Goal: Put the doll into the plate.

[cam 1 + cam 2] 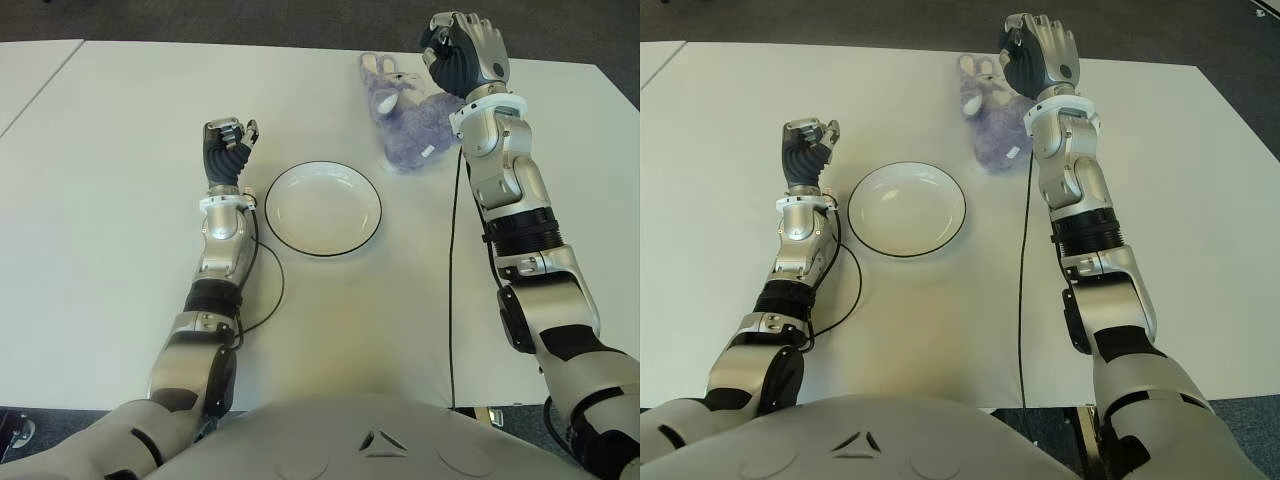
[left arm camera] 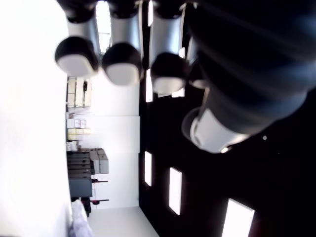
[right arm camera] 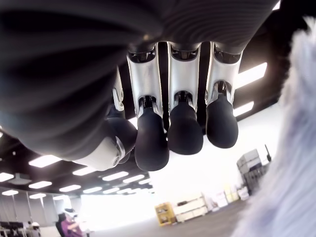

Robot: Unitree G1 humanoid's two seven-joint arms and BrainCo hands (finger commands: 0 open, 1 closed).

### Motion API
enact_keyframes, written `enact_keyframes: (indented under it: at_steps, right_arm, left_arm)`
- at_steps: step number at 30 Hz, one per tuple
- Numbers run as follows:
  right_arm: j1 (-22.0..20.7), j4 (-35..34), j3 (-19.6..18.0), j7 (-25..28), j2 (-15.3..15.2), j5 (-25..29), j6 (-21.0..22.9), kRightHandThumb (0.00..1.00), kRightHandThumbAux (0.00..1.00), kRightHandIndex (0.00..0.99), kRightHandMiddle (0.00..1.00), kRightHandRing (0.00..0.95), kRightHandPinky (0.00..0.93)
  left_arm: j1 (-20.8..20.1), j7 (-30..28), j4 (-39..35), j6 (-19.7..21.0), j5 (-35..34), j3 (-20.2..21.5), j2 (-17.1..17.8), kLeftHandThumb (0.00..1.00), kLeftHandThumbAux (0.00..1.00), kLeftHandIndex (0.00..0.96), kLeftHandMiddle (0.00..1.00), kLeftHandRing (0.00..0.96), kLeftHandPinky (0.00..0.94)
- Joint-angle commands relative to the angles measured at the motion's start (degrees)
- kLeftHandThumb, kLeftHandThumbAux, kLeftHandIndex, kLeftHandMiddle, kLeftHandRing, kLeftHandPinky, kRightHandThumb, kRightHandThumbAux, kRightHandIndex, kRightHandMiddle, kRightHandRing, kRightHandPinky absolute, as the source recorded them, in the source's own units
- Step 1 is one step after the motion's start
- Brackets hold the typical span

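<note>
Two hands [image 1: 465, 50] [image 1: 228, 147] curled, empty | doll [image 1: 410, 125] near counter's far edge (ungrasped) | risk: fingers closed, shoving doll off instead of reaching plate [image 1: 322, 208]

Lavender doll [image 1: 405, 120] beyond empty plate [image 1: 322, 209]

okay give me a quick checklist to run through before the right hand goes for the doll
1. Plate has nothing in it: ok.
2. Doll lies on the table beyond the plate and apart from it: ok.
3. Right hand is beside the doll, on its right side: ok.
4. Right hand ready to grasp: not ok, its fingers are curled and hold nothing.
5. Left hand is out of the way, left of the plate, curled and holding nothing: ok.
6. Right hand touching the doll: cannot tell.
</note>
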Motion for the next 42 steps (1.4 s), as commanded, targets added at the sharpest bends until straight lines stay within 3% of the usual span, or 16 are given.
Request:
enact_keyframes:
  at_steps: [1, 3, 6, 7, 11, 17, 23, 32, 42]
  right_arm:
    - [-1.6, 2.7, 1.5, 1.5, -1.2, -0.9, 0.5, 0.828, 0.682, 0.427, 0.494, 0.498, 0.468]
    - [-3.0, 5.0, 2.2, 0.7, -1.1, -1.2, -0.2, 0.781, 0.694, 0.421, 0.432, 0.431, 0.413]
    - [-7.8, 13.8, 4.2, -1.8, -0.4, -2.0, -2.4, 0.720, 0.710, 0.412, 0.350, 0.358, 0.351]
    - [-9.4, 16.9, 4.9, -2.7, -0.2, -2.3, -3.3, 0.626, 0.651, 0.336, 0.314, 0.325, 0.325]
    - [-13.3, 24.5, 7.5, -4.8, -0.8, -3.6, -6.0, 0.434, 0.526, 0.189, 0.201, 0.218, 0.232]
    - [-16.1, 29.6, 10.3, -4.8, -1.4, -4.7, -7.5, 0.320, 0.450, 0.085, 0.057, 0.067, 0.098]
    - [-18.9, 34.0, 12.8, -3.4, -1.2, -5.4, -8.2, 0.273, 0.389, 0.017, 0.005, 0.007, 0.013]
    - [-22.4, 39.5, 15.3, 1.2, 0.2, -5.0, -6.8, 0.256, 0.291, 0.000, 0.000, 0.000, 0.000]
    - [-23.4, 41.1, 16.4, 2.9, 1.3, -4.2, -5.5, 0.218, 0.255, 0.000, 0.000, 0.000, 0.000]
  left_arm:
    - [11.8, -2.4, 1.4, -0.4, -0.1, -0.4, -0.1, 0.496, 0.804, 0.852, 0.900, 0.904, 0.888]
    - [12.8, -2.5, 0.1, -0.3, -0.1, -0.4, -0.3, 0.497, 0.804, 0.853, 0.900, 0.904, 0.886]
    - [14.3, -2.4, -1.9, -0.1, 0.1, -0.5, -0.5, 0.497, 0.804, 0.852, 0.900, 0.903, 0.885]
    - [14.6, -2.4, -2.4, 0.0, 0.2, -0.6, -0.6, 0.496, 0.804, 0.852, 0.900, 0.903, 0.884]
    - [16.3, -1.6, -4.7, 0.2, 0.4, -0.6, -1.1, 0.514, 0.799, 0.855, 0.901, 0.902, 0.893]
    - [19.2, -0.4, -9.7, 1.0, 0.9, -0.9, -1.9, 0.571, 0.779, 0.867, 0.902, 0.905, 0.901]
    - [21.8, 0.8, -13.6, 1.8, 1.7, -1.0, -2.6, 0.592, 0.775, 0.873, 0.901, 0.906, 0.896]
    - [23.9, 2.7, -16.3, 2.4, 2.9, -0.8, -3.5, 0.580, 0.793, 0.873, 0.901, 0.904, 0.894]
    - [25.0, 3.6, -17.6, 2.8, 3.2, -0.7, -3.8, 0.561, 0.799, 0.866, 0.903, 0.905, 0.902]
